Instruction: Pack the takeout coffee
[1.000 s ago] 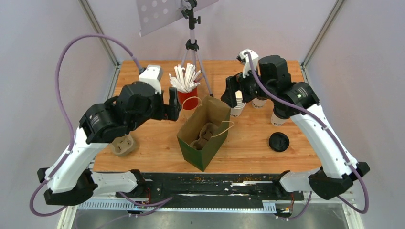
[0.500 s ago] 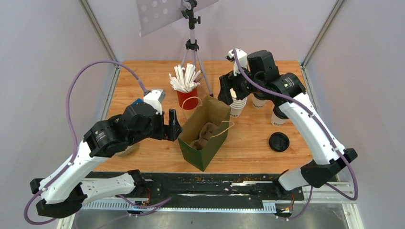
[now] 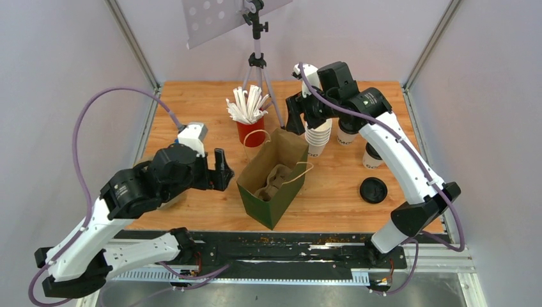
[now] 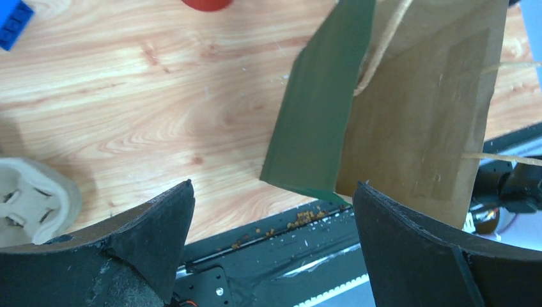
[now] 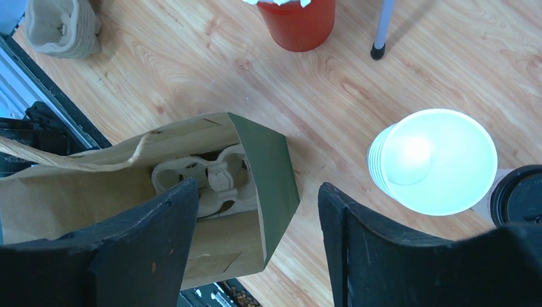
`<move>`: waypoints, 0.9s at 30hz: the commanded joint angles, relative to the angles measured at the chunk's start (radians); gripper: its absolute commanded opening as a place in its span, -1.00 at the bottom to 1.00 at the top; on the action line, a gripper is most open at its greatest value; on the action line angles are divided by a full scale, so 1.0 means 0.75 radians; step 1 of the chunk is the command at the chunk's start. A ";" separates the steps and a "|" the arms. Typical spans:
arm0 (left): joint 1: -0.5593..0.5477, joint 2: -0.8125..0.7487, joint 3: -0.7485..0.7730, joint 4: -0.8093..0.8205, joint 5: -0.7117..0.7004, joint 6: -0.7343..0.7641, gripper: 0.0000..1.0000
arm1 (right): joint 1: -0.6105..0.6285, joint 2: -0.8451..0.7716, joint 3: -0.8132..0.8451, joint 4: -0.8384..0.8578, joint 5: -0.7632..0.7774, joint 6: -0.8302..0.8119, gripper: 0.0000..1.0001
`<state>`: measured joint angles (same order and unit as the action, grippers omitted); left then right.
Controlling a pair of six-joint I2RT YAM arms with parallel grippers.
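Your paper bag (image 3: 259, 198) stands mid-table. The left gripper (image 4: 273, 188) and right gripper (image 5: 257, 185) both gape, empty. The white cup (image 3: 369, 160), right of the bag, looks light and crushable, so grip its sidewall gently. Pinch the black lid (image 3: 373, 190) nearby by its rim.

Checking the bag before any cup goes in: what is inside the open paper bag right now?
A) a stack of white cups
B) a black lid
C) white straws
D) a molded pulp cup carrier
D: looking down into the paper bag, the right wrist view shows a pulp cup carrier inside it.
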<state>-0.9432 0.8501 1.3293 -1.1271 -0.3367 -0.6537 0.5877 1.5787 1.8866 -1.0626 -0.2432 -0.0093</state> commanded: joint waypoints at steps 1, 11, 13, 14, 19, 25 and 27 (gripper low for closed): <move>-0.008 -0.104 0.001 -0.005 -0.192 -0.058 1.00 | 0.004 0.035 0.132 -0.039 -0.016 -0.001 0.36; -0.008 -0.325 -0.191 0.186 -0.019 -0.057 0.94 | 0.025 0.108 0.212 -0.155 -0.045 -0.068 0.31; -0.008 -0.318 -0.210 0.192 0.035 -0.058 0.86 | 0.032 0.121 0.233 -0.182 -0.088 -0.078 0.30; -0.008 -0.307 -0.218 0.199 0.069 -0.052 0.83 | 0.034 0.124 0.242 -0.197 -0.108 -0.084 0.30; -0.008 -0.210 -0.245 0.222 0.223 -0.024 0.63 | 0.063 0.093 0.112 -0.191 -0.115 -0.120 0.30; -0.008 -0.151 -0.280 0.303 0.265 -0.074 0.55 | 0.071 0.084 0.036 -0.078 -0.029 -0.123 0.15; -0.008 -0.141 -0.285 0.331 0.259 -0.087 0.52 | 0.075 0.087 0.024 -0.035 -0.012 -0.131 0.06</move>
<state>-0.9447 0.7391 1.1187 -0.9630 -0.1658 -0.6926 0.6369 1.6680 1.9114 -1.1885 -0.2882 -0.0807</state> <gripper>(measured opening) 0.776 0.569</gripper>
